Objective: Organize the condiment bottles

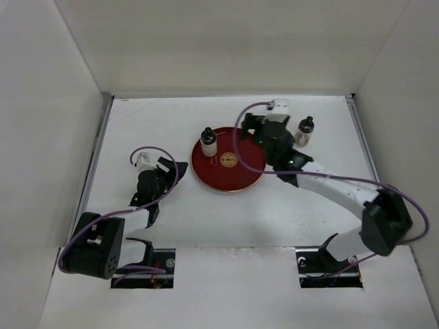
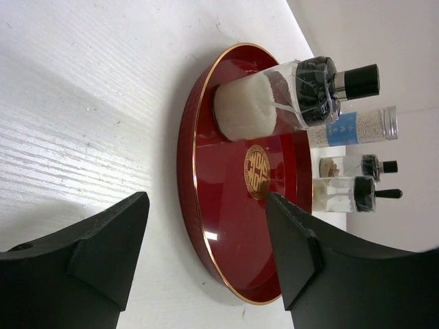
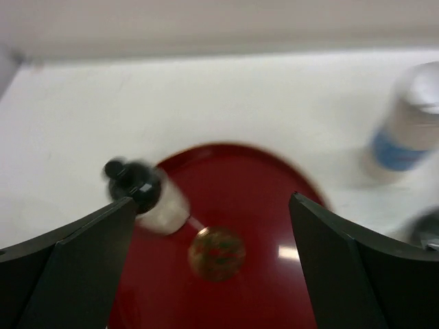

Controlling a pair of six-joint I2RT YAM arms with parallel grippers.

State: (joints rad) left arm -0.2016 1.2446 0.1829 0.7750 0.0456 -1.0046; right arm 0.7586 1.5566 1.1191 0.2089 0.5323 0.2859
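One clear shaker with a black cap (image 1: 208, 142) stands on the left part of the round red tray (image 1: 240, 179); it also shows in the left wrist view (image 2: 274, 103) and, blurred, in the right wrist view (image 3: 144, 195). A second shaker (image 1: 305, 130) stands on the table right of the tray. The left wrist view shows two shakers (image 2: 351, 194) (image 2: 357, 166) and the white cylinder with a blue band (image 2: 353, 128) beyond the tray. The cylinder (image 3: 403, 130) is blurred in the right wrist view. My right gripper (image 1: 252, 129) (image 3: 212, 202) is open and empty above the tray's far right part. My left gripper (image 1: 171, 171) (image 2: 206, 199) is open and empty, left of the tray.
The white table (image 1: 171, 123) is walled in by white panels on three sides. The tray's gold emblem (image 1: 229, 161) marks its centre. The right arm reaches across the table's right half and hides what stands beneath its wrist in the top view.
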